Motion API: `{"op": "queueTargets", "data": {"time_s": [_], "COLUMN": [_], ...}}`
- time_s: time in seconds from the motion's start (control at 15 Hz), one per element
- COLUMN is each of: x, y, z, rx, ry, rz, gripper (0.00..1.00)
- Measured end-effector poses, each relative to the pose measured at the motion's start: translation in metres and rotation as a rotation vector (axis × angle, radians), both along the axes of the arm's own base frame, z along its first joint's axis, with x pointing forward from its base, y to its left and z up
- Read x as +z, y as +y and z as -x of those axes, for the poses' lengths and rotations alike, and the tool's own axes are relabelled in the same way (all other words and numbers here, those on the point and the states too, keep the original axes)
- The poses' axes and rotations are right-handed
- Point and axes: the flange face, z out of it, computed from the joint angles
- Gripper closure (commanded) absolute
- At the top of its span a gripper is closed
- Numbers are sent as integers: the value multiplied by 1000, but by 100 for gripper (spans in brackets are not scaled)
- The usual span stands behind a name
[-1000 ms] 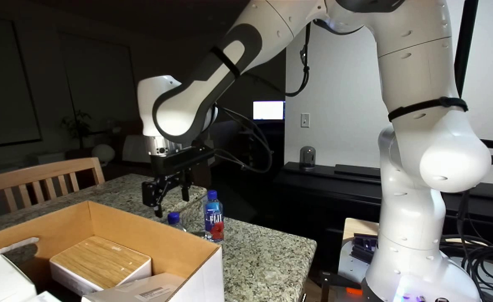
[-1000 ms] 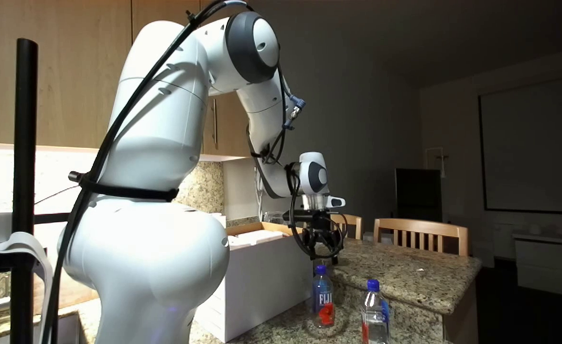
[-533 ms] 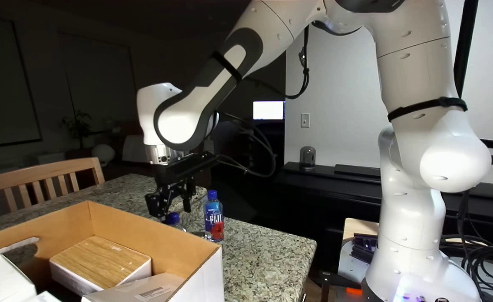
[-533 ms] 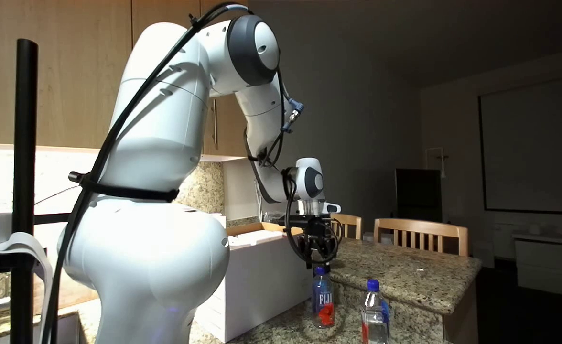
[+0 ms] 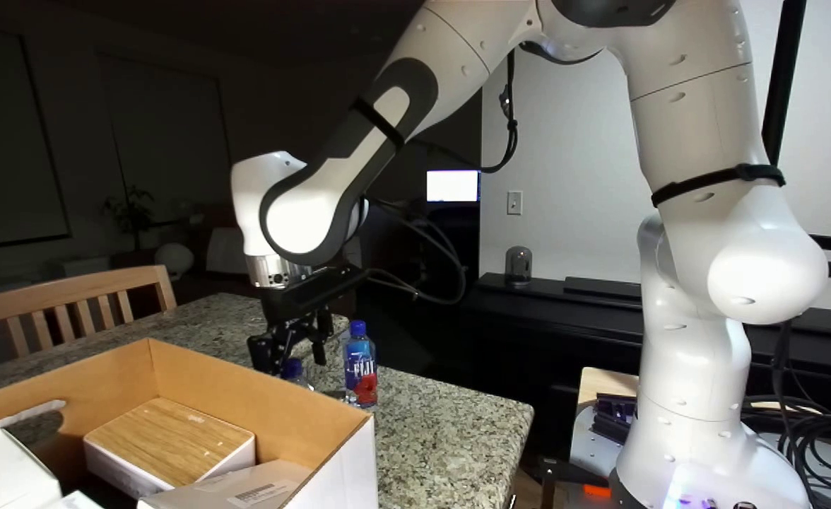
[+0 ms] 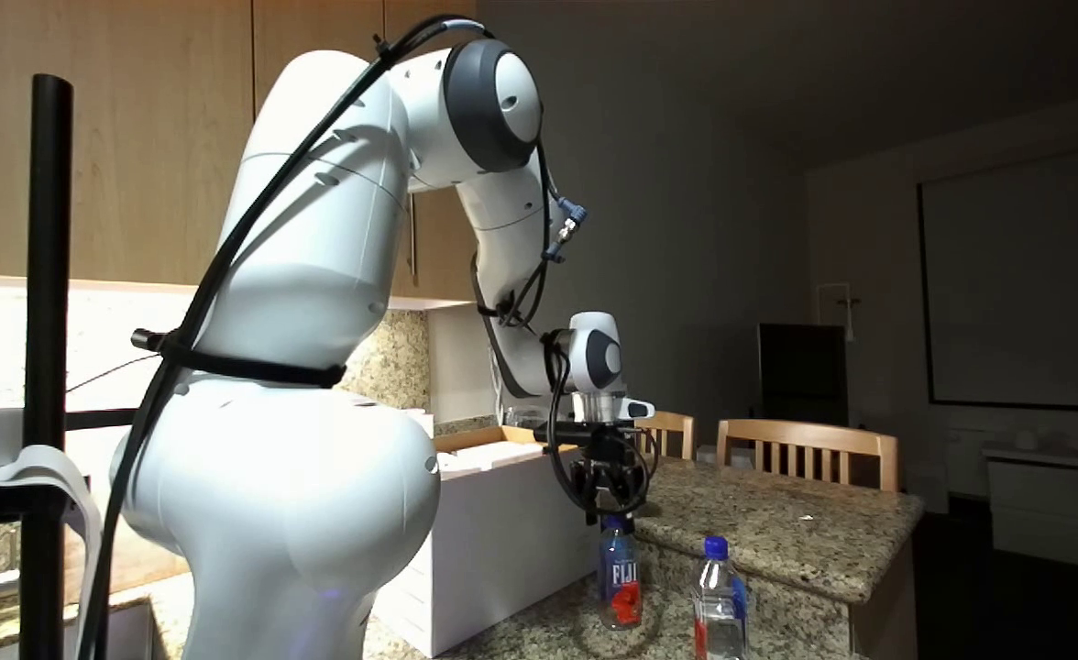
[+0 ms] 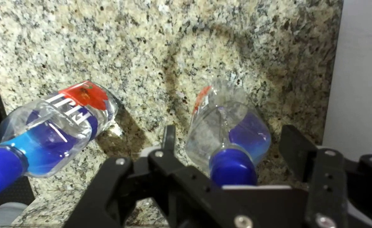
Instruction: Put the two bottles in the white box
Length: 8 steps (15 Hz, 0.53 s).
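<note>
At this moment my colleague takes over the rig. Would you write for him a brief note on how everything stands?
Gripper: open, jaws on either side of the nearer bottle, not gripping it.
Bottles: both upright on the granite counter. The nearer bottle is beside the white box; the other bottle is farther from it.
Done: gripper positioned only; neither bottle is boxed.
Left: grip, lift and box the nearer bottle, then the other bottle.

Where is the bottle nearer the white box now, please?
In the wrist view, that bottle shows between the fingers of the open gripper, right of the other bottle and left of the white box.
</note>
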Motion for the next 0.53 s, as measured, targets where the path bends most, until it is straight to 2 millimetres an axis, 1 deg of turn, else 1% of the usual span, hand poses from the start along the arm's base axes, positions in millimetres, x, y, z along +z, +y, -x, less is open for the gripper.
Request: {"op": "queueTargets", "data": {"time_s": [0.2, 0.33, 0.4, 0.53], "x": [0, 4, 6, 10], "y": [0, 1, 1, 1], "z": [-2, -5, -6, -10], "rx": [0, -1, -2, -2], "ry": [-7, -15, -20, -30], "rz": [-3, -5, -6, -9], "gripper": [17, 21, 26, 26]}}
